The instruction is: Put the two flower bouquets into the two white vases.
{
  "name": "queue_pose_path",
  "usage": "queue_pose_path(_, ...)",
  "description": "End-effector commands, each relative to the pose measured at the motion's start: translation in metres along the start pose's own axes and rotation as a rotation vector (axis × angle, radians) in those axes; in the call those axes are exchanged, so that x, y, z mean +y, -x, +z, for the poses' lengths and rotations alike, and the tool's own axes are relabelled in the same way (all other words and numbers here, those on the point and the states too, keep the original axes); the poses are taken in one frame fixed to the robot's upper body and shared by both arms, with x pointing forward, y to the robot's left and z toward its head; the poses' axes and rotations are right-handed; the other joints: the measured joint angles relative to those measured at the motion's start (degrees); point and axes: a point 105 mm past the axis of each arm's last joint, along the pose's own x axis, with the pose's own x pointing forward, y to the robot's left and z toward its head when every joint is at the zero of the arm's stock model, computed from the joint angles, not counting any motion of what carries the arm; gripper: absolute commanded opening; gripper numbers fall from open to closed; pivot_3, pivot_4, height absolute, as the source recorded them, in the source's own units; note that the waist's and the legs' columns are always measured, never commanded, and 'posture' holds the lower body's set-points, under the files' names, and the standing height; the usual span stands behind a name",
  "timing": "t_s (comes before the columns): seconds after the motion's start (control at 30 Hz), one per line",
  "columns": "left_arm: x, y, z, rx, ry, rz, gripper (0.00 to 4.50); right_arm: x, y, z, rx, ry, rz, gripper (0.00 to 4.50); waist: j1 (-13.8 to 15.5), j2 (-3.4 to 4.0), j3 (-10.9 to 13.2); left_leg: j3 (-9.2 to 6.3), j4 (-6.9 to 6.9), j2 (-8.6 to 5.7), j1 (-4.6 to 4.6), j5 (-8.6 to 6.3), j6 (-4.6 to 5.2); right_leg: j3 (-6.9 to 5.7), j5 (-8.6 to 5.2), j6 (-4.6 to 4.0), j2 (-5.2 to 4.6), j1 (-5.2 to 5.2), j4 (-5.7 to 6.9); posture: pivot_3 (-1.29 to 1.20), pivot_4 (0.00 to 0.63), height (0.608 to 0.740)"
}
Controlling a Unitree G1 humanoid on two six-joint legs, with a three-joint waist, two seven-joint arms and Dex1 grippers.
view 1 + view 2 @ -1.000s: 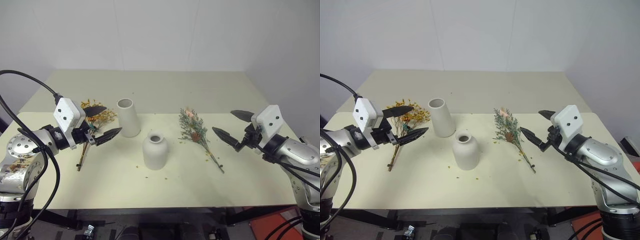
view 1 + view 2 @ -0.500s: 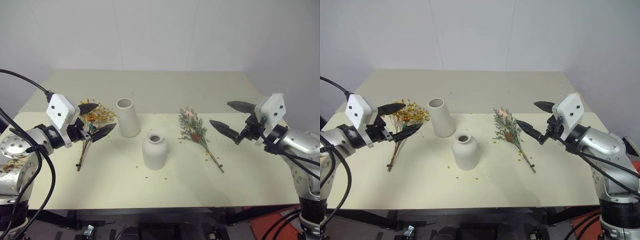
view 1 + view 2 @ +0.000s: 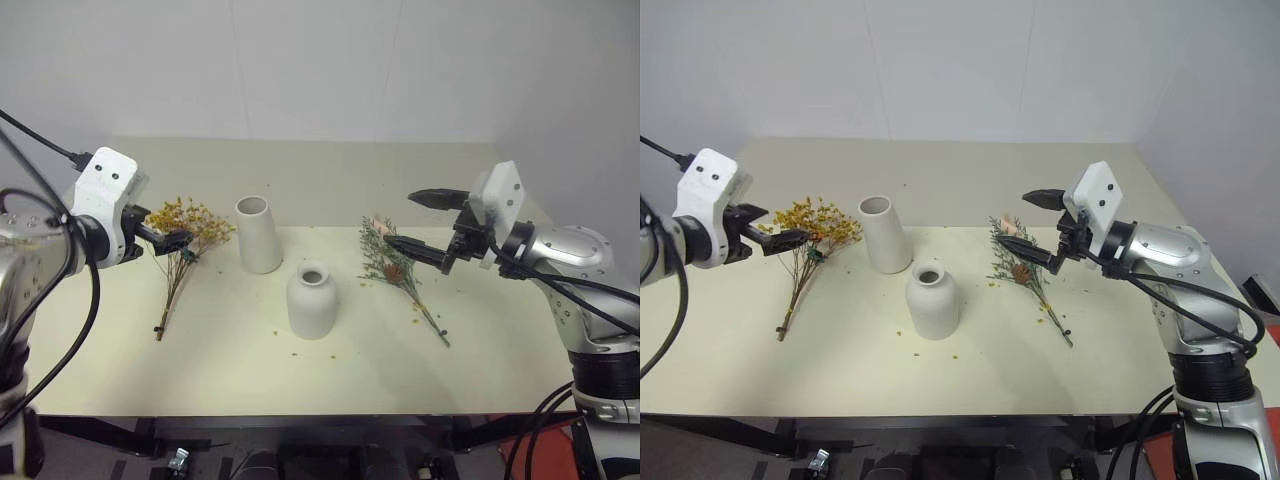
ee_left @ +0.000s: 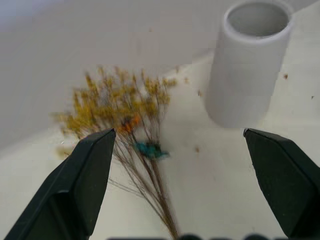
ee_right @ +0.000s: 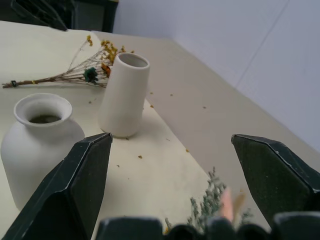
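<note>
A: Start at the fingers. How do they stand?

B: The left gripper (image 3: 778,238) is spread wide with nothing between its fingers, raised over the table's left side, just beside the blossom head of the yellow-orange bouquet (image 3: 185,240). The right gripper (image 3: 420,221) is equally wide and empty, hanging above the head of the grey-green bouquet (image 3: 395,268).

A: And the bouquets themselves?

B: Both lie flat on the table (image 3: 330,380). The yellow one has its thin stems running toward the near edge on the left. The grey-green one has its stem angled toward the near right.

A: The vases?

B: Between the two bunches. The tall vase (image 3: 258,234) stands upright farther back, close to the yellow blossoms without touching them. The round vase (image 3: 311,300) stands nearer the front, a little to its right, its narrow mouth open upward. The two are near each other but apart.

A: Room to move?

B: Bare tabletop runs along the near edge in front of the round vase, and behind the vases to the far edge by the wall. Small crumbs of dried flower dot the surface around the vases.
</note>
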Motion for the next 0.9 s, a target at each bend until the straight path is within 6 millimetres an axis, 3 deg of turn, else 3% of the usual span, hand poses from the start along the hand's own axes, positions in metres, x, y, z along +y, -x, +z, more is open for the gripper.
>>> queue_pose_path(0.03, 0.008, 0.002, -0.002, 0.124, 0.089, 0.028, 4.46, -0.003, -0.009, 0.024, -0.046, 0.047, -0.001, 4.5, -0.11, 0.0, 0.0, 0.0, 0.0, -0.01, -0.01, 0.0, 0.0, 0.02, -0.01, 0.0, 0.0, -0.01, 0.01, 0.0, 0.15, 0.74)
queue_pose_path(0.43, 0.045, -0.028, -0.044, 0.42, 0.318, 0.181, 4.46, 0.009, -0.055, 0.055, -0.119, 0.119, 0.122, 4.5, -1.39, 0.0, 0.0, 0.0, -0.12, -0.02, -0.05, 0.0, 0.0, 0.04, -0.02, -0.06, -0.01, -0.17, 0.12, 0.0, 0.15, 0.74)
queue_pose_path(0.67, 0.045, -0.04, -0.071, 0.553, 0.418, 0.182, 4.46, 0.012, -0.073, 0.066, -0.158, 0.147, 0.16, 4.5, -1.38, 0.0, 0.0, -0.01, -0.12, -0.04, -0.12, 0.0, 0.0, 0.03, 0.03, -0.14, -0.03, -0.19, 0.08, 0.0, 0.15, 0.74)
queue_pose_path(0.9, 0.042, -0.055, -0.089, 0.617, 0.449, 0.201, 4.46, 0.014, -0.077, 0.067, -0.176, 0.146, 0.174, 4.5, -1.29, 0.0, 0.0, -0.01, -0.12, -0.04, -0.15, 0.0, 0.0, 0.01, 0.11, -0.27, -0.04, -0.21, 0.1, 0.0, 0.15, 0.74)
